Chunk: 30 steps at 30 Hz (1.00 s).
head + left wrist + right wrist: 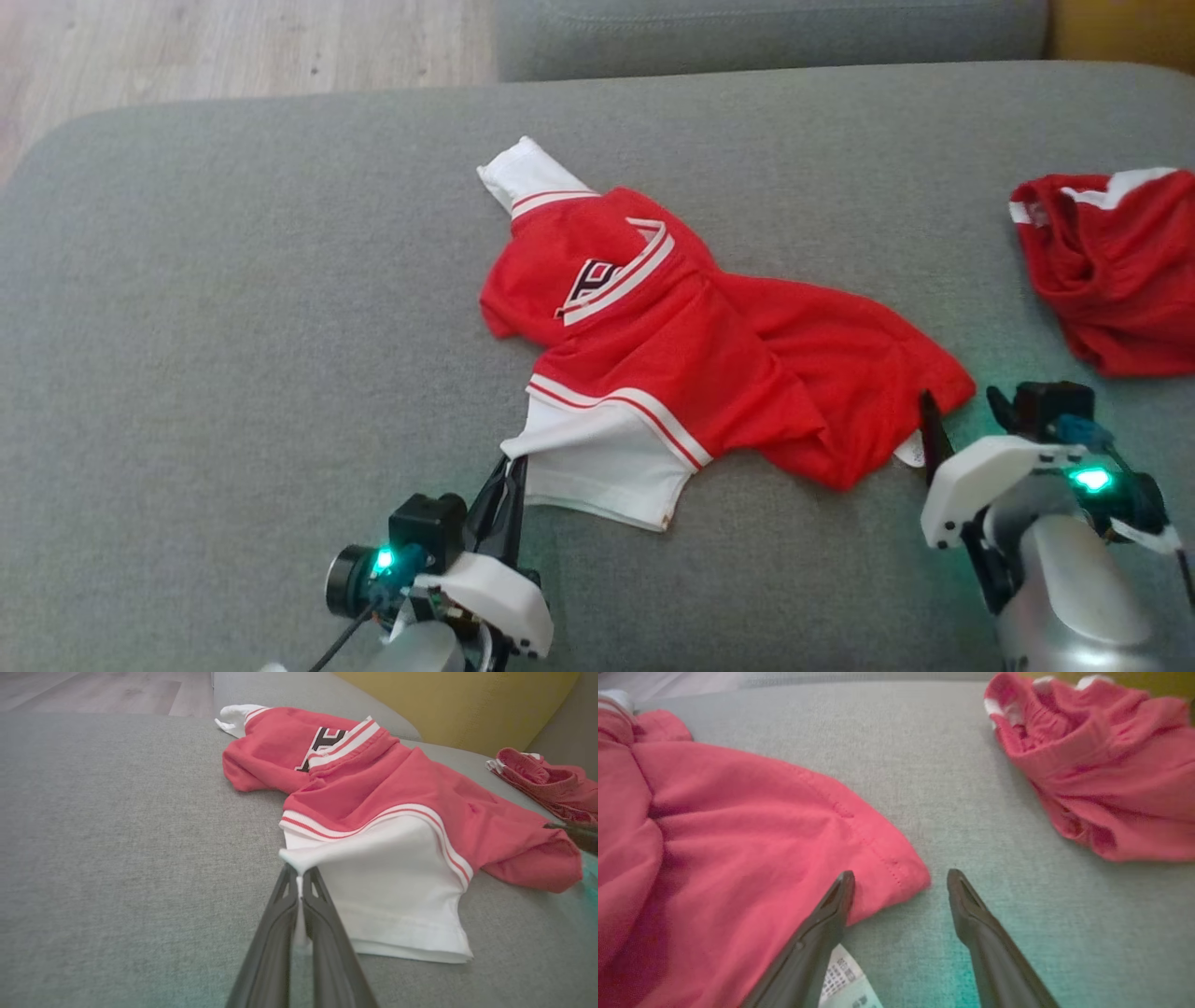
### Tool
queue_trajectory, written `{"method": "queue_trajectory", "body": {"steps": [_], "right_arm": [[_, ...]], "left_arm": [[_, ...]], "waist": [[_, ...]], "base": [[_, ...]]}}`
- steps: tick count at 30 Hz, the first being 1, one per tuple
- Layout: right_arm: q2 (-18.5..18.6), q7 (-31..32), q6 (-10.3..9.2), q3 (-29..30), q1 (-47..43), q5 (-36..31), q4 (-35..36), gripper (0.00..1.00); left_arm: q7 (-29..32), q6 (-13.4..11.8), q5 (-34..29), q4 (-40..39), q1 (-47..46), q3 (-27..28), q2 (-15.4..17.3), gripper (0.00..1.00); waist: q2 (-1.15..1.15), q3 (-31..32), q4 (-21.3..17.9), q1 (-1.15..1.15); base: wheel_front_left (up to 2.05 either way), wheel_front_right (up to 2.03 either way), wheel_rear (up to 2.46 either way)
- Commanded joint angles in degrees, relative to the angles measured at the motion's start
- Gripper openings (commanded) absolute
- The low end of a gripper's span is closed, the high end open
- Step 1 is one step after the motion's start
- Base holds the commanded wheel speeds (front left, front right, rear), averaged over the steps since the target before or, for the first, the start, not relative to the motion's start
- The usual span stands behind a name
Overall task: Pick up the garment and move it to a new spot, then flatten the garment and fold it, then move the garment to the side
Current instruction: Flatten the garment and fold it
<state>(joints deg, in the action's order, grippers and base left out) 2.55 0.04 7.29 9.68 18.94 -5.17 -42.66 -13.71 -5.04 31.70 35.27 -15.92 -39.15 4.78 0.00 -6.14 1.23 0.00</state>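
Two grippers sit at the near edge of the garment (672,345), a red and white top lying crumpled in the middle of the grey cushion (233,327). The left gripper (299,873) is pinched tight on the white sleeve's corner; the right gripper (901,875) stands wide apart, holding nothing, its fingers either side of the red hem corner, with a second red cloth (1120,271) well apart on the right
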Motion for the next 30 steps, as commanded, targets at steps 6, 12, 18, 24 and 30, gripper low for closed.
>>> {"method": "queue_trajectory", "body": {"steps": [6, 12, 18, 24, 30], "right_arm": [[0.32, 0.93, 0.2, -2.27, 5.99, -1.28, -5.29, 0.95], [0.32, 1.23, 0.2, -2.96, 8.95, 0.63, -10.32, 0.0], [0.37, -1.44, 0.2, -4.46, 10.48, 4.13, -11.52, 0.0], [0.35, -2.28, 0.2, -10.17, 9.49, 13.99, -7.95, 0.0], [2.4, 1.16, 0.2, -14.41, 5.59, 26.47, 5.12, 0.0]], "left_arm": [[-0.05, -0.73, -0.48, -3.62, -0.53, 1.08, 1.26, 0.0], [0.18, -1.36, -0.23, -5.2, -0.08, 1.28, 2.18, 0.0], [0.06, -1.16, 1.37, -7.49, 0.79, 2.23, 2.34, 0.0], [0.11, 0.89, 6.71, -13.14, 2.8, 5.57, 2.62, 0.0], [1.81, 0.97, 9.74, -24.51, 3.52, 8.7, 5.5, 0.0]], "waist": [[0.0, -0.93, 0.58, 0.0], [0.0, -0.89, 0.01, 0.0], [0.0, 1.13, -0.78, 0.0], [0.0, 5.75, -1.26, 0.0], [0.0, 9.45, -1.28, 0.0]], "base": [[0.0, 0.0, 0.0], [0.0, 0.0, 0.0], [0.0, 0.0, 0.0], [0.0, 0.0, 0.0], [0.0, 0.0, 0.0]]}}
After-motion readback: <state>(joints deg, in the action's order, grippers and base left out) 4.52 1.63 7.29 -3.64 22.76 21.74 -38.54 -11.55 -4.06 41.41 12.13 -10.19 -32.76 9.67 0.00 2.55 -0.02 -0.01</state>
